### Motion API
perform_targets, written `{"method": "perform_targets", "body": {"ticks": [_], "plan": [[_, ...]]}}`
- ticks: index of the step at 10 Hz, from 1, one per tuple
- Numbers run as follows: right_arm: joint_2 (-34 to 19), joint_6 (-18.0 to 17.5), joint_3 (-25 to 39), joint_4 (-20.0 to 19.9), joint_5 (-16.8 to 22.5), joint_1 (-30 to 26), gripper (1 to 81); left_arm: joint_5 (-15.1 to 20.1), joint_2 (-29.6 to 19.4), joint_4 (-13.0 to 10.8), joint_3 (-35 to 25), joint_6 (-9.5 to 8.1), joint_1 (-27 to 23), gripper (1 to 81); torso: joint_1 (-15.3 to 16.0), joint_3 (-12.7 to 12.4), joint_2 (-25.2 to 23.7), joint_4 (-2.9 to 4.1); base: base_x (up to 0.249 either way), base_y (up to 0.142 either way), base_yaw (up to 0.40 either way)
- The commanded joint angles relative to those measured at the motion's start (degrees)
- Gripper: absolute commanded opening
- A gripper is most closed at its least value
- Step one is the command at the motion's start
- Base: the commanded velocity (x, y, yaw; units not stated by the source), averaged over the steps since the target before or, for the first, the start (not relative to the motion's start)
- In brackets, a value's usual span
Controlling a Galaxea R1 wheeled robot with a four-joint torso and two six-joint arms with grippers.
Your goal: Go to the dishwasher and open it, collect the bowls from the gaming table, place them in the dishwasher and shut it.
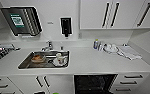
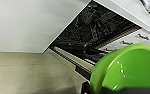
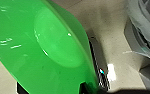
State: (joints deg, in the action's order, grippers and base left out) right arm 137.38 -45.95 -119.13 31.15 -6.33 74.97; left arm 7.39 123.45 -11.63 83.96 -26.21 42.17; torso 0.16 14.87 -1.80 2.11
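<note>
Dishwasher [image 1: 94,83] gapes open under the counter's [image 1: 91,62] front edge, right of the sink [image 1: 44,60]. My left wrist view has a lime bowl [image 2: 131,67] held nearest that dark cavity. On the right wrist, a wide green bowl [image 3: 36,50]; I cannot tell either grip.

Both bowls look like glossy, smooth plastic: the lime bowl [image 2: 131,67] and the green bowl [image 3: 38,50] catch bright highlights. The sink [image 1: 26,63] is dull brushed metal, the tabletop [image 1: 96,60] smooth matt white, the cabinet doors [image 1: 96,13] satin white.
</note>
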Motion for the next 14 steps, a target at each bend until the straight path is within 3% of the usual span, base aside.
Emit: {"method": "perform_targets", "body": {"ticks": [1,3,8,14], "plan": [[-2.3,0.0,0.7,0.2,1.4,-3.1,1.0,10.6,1.3,4.1,-1.4,-0.86,-14.5,1.0,0.0,1.5,0.0,0.00,0.000,0.000,0.000],[-2.2,0.1,0.7,0.3,1.4,-3.2,1.0,13.1,4.8,4.2,-0.5,-1.48,-18.6,1.0,0.0,1.1,0.0,0.00,0.000,0.000,0.000],[-1.6,0.3,0.5,0.2,1.4,-3.7,1.0,20.2,16.8,4.2,9.5,-2.71,-23.8,1.0,0.1,1.2,0.1,0.00,0.000,0.000,0.000],[-0.8,0.6,0.7,0.2,1.5,-4.2,1.0,22.0,24.7,4.2,16.4,-3.32,-27.1,1.0,0.1,1.2,0.1,0.00,0.000,0.000,0.000]]}}
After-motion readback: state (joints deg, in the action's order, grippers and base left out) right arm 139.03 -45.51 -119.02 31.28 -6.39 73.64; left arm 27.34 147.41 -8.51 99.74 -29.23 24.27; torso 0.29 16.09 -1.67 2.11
